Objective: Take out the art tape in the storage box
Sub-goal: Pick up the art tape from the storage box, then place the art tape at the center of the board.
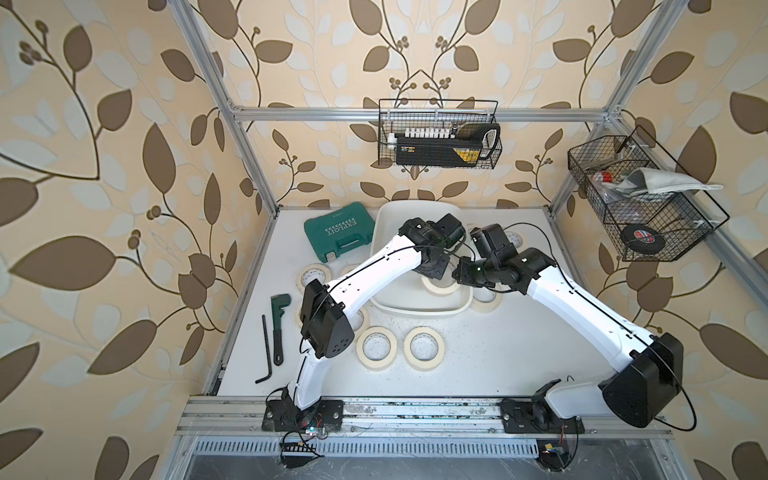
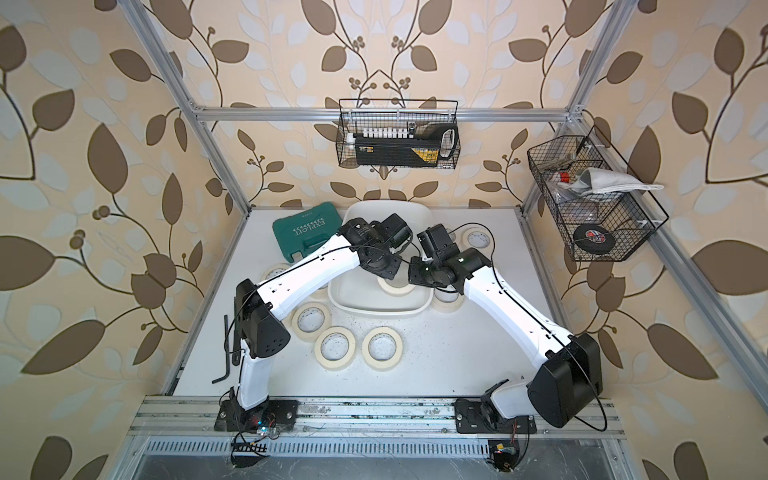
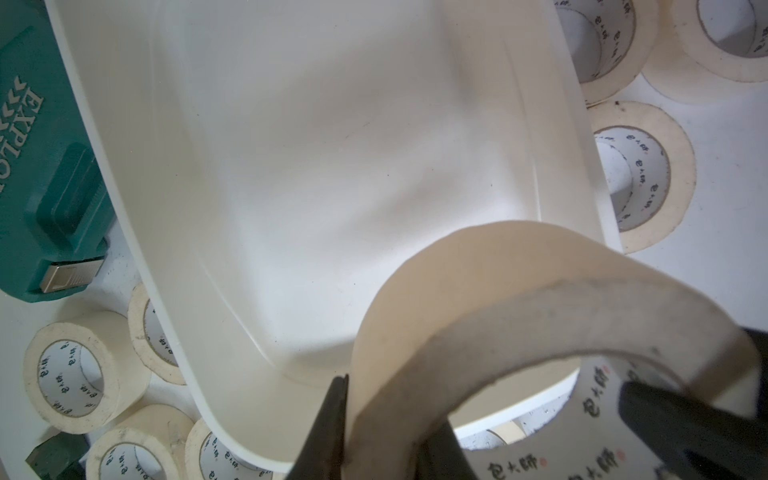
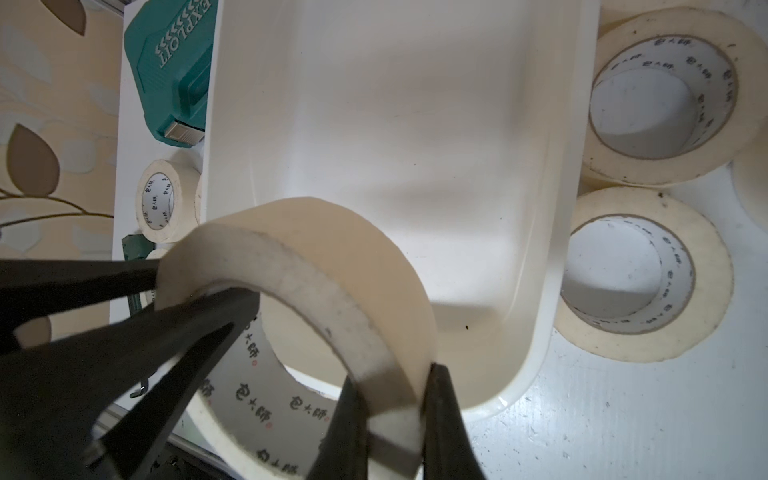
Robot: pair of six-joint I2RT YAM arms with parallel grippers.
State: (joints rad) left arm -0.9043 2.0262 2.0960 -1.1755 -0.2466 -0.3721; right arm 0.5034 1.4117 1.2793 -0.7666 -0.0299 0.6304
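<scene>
Art tape (image 3: 478, 274) (Chinese-printed core) pinched by left end effector (image 3: 386, 411), right end effector (image 4: 395, 399); green case (image 3: 41, 174): EXPLOIT.

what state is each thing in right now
left end effector: shut on roll
right end effector: shut on same roll
roll: lifted, tilted, over box
box: nothing else seen inside
case: closed
other rolls: flat on table

The white worktop (image 1: 498, 357) carries the storage box (image 1: 415, 308), a green tool case (image 1: 336, 235), loose rolls of art tape (image 1: 377, 347), a pipe wrench (image 1: 279, 324) and a hex key (image 1: 266, 353).
</scene>
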